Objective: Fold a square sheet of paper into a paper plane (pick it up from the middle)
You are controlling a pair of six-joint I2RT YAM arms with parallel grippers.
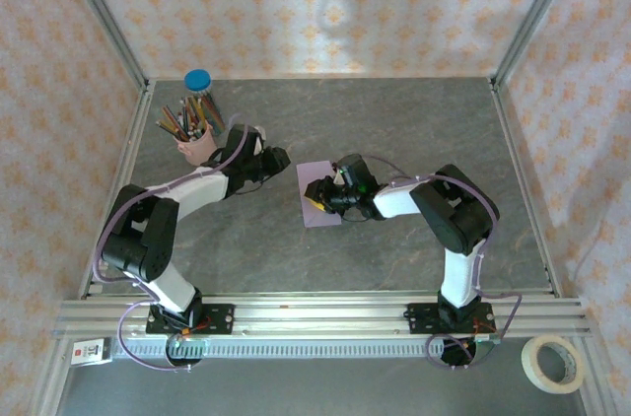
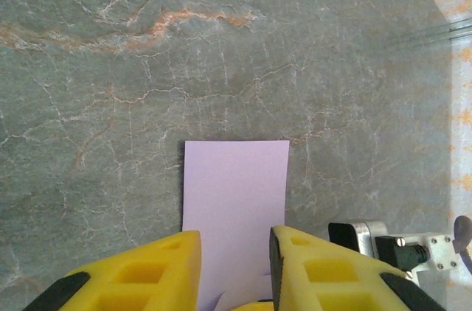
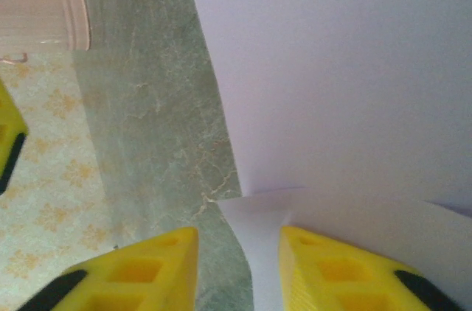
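The square sheet of paper point(image 1: 320, 197) lies on the table as a pale lilac folded rectangle. In the left wrist view the paper point(image 2: 234, 200) runs away from my left gripper point(image 2: 234, 236). Its yellow fingers point(image 2: 155, 267) stand apart over the near end. My left gripper point(image 1: 281, 158) hovers at the paper's upper left corner. My right gripper point(image 1: 317, 194) is low over the paper's left part and open. Between its fingers point(image 3: 237, 233) a loose lifted edge of the sheet point(image 3: 258, 245) shows, gripped by neither finger. The paper plane is not made yet.
A pink pencil cup point(image 1: 197, 145) full of pencils stands just left of my left arm, with a blue-lidded jar point(image 1: 198, 81) behind it. The cup's base point(image 3: 44, 5) shows in the right wrist view. A tape roll point(image 1: 552, 364) lies off the table at front right.
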